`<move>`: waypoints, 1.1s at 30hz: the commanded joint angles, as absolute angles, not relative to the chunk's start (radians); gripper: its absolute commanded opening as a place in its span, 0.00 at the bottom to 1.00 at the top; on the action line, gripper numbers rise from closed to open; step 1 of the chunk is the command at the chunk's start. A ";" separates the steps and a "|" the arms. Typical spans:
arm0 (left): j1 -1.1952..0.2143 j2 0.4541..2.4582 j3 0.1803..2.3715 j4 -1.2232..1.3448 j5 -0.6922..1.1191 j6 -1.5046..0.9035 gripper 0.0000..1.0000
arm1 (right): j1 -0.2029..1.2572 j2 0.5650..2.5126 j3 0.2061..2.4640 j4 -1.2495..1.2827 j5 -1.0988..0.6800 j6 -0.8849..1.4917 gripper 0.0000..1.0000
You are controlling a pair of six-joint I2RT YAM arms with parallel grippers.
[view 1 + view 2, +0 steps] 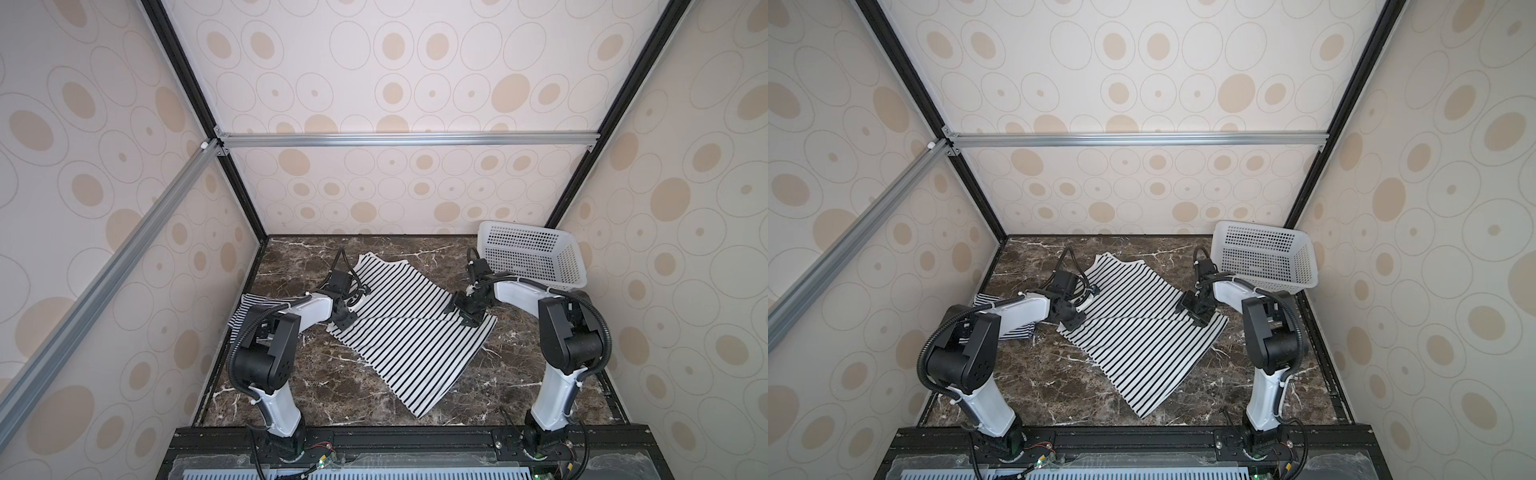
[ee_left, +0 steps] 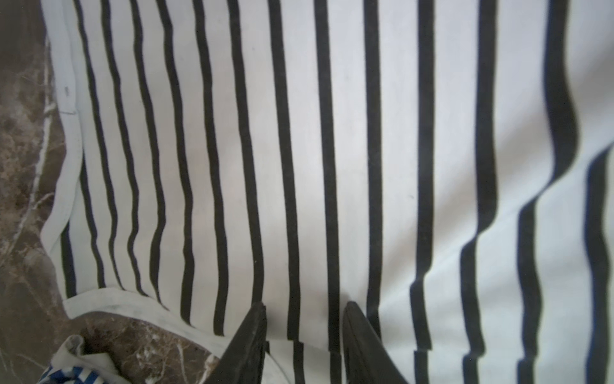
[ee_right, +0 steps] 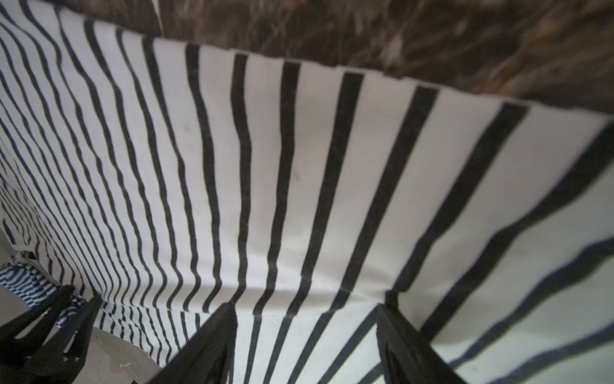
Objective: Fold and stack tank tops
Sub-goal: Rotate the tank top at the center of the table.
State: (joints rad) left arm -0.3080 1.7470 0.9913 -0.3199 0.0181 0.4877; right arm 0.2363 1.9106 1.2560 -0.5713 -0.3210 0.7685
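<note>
- Our left pincer (image 2: pixel 304 306) has its jaws narrowly apart and our right pincer (image 3: pixel 305 307) has them wide; both are empty, just above the wide-striped tank top (image 1: pixel 399 332).
- We risk pinching only one layer, skewing the fold.

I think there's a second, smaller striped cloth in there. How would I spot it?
On the dark marble table, find the big white top with widely spaced black stripes spread across the middle. Beside it, near the table's left edge and partly under the left arm, lies the smaller striped top. Its stripes are far finer and denser, and it looks bundled, not spread out.
</note>
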 commanded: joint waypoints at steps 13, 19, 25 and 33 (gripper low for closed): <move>-0.459 1.657 0.921 -0.503 0.118 0.491 0.40 | 0.217 1.921 1.347 -0.669 -0.309 0.695 0.69; -0.457 1.604 0.999 -0.443 0.043 0.485 0.41 | 0.356 1.740 1.228 -0.683 -0.195 0.664 0.70; -0.431 1.733 1.130 -0.331 -0.011 0.455 0.41 | 0.491 1.628 1.090 -0.635 -0.165 0.737 0.70; -0.382 1.934 1.311 -0.290 0.006 0.408 0.41 | 0.658 1.572 0.973 -0.555 -0.098 0.828 0.70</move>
State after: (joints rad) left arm -0.4026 1.8885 1.2430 -0.2962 0.0044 0.4389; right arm 0.6380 1.5993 1.0183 -0.5949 -0.1307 0.7647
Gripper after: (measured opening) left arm 0.412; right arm 0.699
